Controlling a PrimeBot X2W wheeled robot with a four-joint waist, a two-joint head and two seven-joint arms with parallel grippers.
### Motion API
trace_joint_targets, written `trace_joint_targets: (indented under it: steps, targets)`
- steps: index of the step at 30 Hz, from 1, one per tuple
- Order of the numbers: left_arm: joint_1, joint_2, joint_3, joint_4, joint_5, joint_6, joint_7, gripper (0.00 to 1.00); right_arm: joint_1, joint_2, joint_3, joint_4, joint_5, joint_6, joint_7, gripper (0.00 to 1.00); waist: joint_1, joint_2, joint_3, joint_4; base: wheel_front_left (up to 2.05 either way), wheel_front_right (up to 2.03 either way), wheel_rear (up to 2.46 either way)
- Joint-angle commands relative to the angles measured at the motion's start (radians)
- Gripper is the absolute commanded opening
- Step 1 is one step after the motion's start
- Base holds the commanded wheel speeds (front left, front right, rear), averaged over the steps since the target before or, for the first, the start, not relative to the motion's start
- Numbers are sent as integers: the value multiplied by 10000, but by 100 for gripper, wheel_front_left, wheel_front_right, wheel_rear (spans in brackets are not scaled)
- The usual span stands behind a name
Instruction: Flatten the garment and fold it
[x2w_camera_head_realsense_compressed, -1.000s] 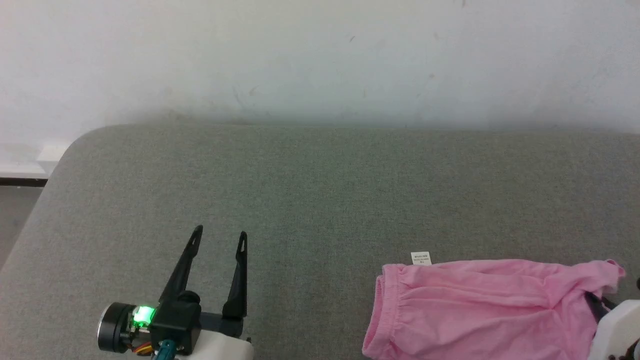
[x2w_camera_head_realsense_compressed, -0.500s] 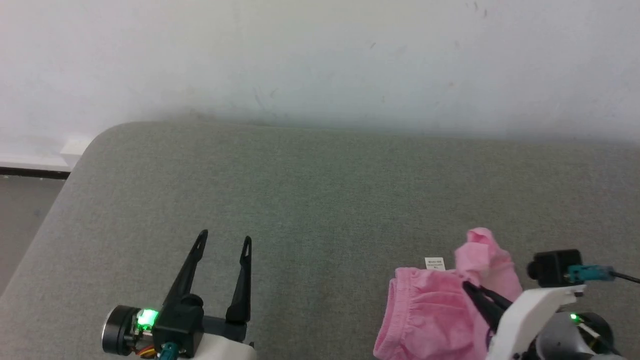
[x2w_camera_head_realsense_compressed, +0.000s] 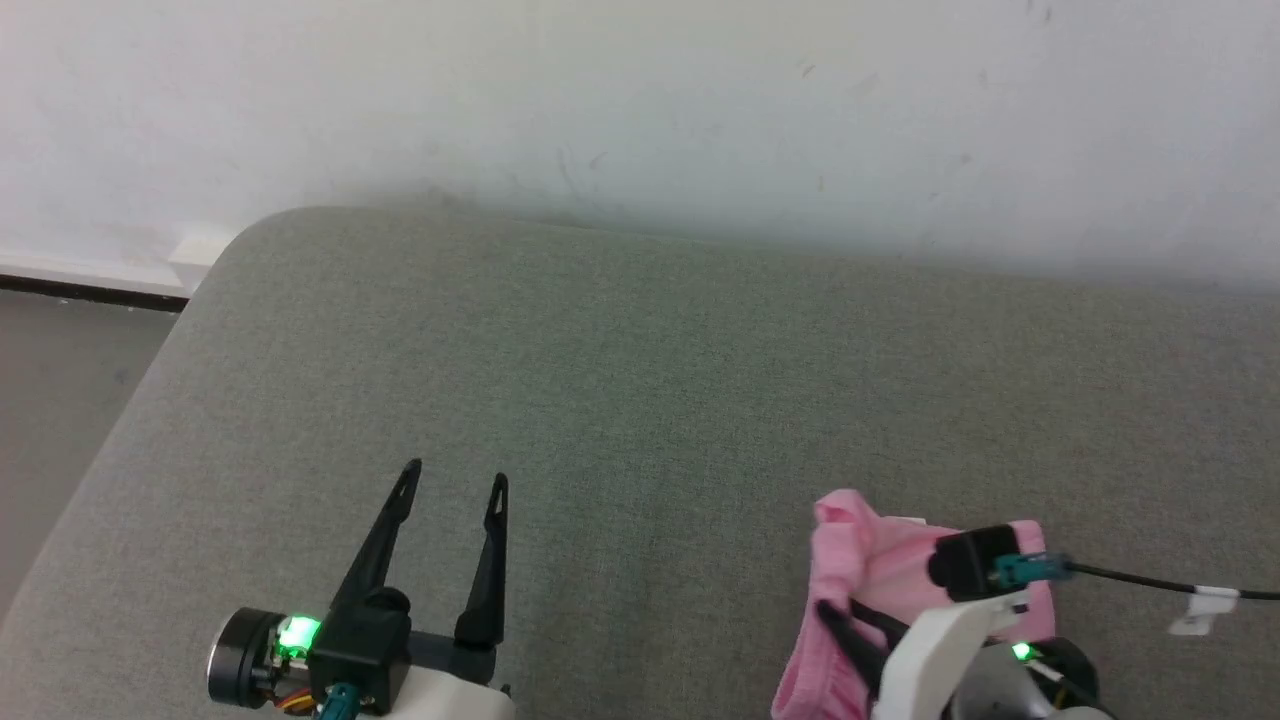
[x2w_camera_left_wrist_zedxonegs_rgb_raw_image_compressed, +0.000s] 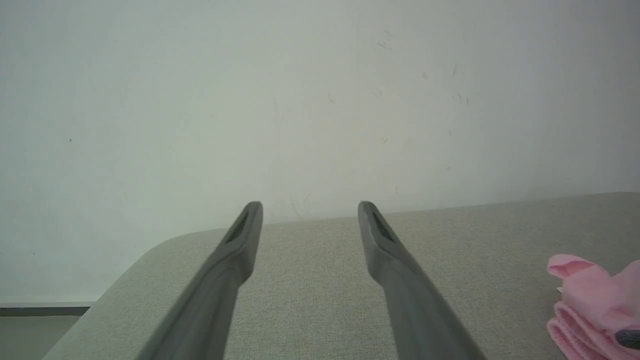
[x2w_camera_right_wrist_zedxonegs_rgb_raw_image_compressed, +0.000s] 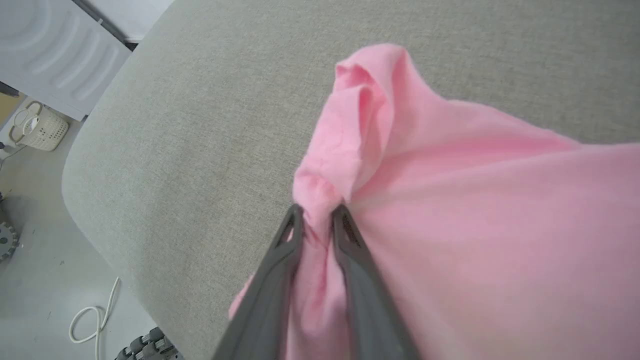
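**While R gripper (x2w_camera_right_wrist_zedxonegs_rgb_raw_image_compressed: 318, 212) pinches light pink soft cotton shorts (x2w_camera_right_wrist_zedxonegs_rgb_raw_image_compressed: 475, 200), L gripper (x2w_camera_head_realsense_compressed: 456, 473) waits wide open**

As far as the R wrist view shows, the two dark fingers are clenched on a gathered fold of fabric, w/ cloth squeezed between the tips and a loose peak standing just past them. The rest of the shorts drapes off to the tips' right and back under the wrist, partly lifted, partly lying on the grey woven upholstered pad (x2w_camera_head_realsense_compressed: 640, 400). In the head view the bundle is heaped right around that gripper, doubled over itself, not flat. Whether it's leg hem or waistband in the pinch, I can't tell.

L gripper: released, fingers spread, nothing between them, hovering over bare pad. The shorts sit well off to its right.

Handling, my read: very light, limp, zero stiffness. It'll sag and follow whatever point I pull, and prob drag on the textured pad rather than slide. Not fragile, not slippery.

A one-point pinch just makes a bunch, so flattening prob needs two holds. I'd take the corners of the gathered elastic waistband, or the two leg hems, one per gripper, pull apart, then lay down. Those thicker edges should give the fingers more bite than a single layer mid-panel. Risk: catching the layers unevenly and leaving a twist.
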Motion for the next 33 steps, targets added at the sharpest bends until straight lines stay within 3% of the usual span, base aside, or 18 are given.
trace_joint_targets:
  steps: [1, 9, 15, 23, 27, 33]
  targets:
    - [-123, -28, 73, 29, 78, -61, -47, 100, -206, 47, 300, 86, 107, -7, -178, 100, 0, 0, 34, 28, 0, 0, 0]
    - [-102, -124, 218, 133, 63, -59, -47, 100, -402, 49, 1888, -116, 454, -7, -436, 100, 0, 0, -106, -232, 0, 0, 0]
    - [3, -173, 355, 94, 31, -76, -47, 100, -1076, -181, 1948, -802, 49, -7, -804, 100, 0, 0, -283, -637, 0, 0, 0]
    - [-31, -287, 528, -34, -26, -158, -47, 100, -2605, -2172, 705, -778, -2002, -7, -2979, 100, 0, 0, -289, -1192, 0, 0, 0]
    - [-58, -365, 590, -66, -44, -214, -47, 100, -2696, -2856, -321, -453, -2766, -7, -4253, 100, 0, 0, -237, -1362, 0, 0, 0]
    - [-5, -483, 733, -80, -141, -318, -47, 100, -1749, -2830, -1829, -529, -3515, -7, -5829, 100, 0, 0, -179, -1535, 0, 0, 0]
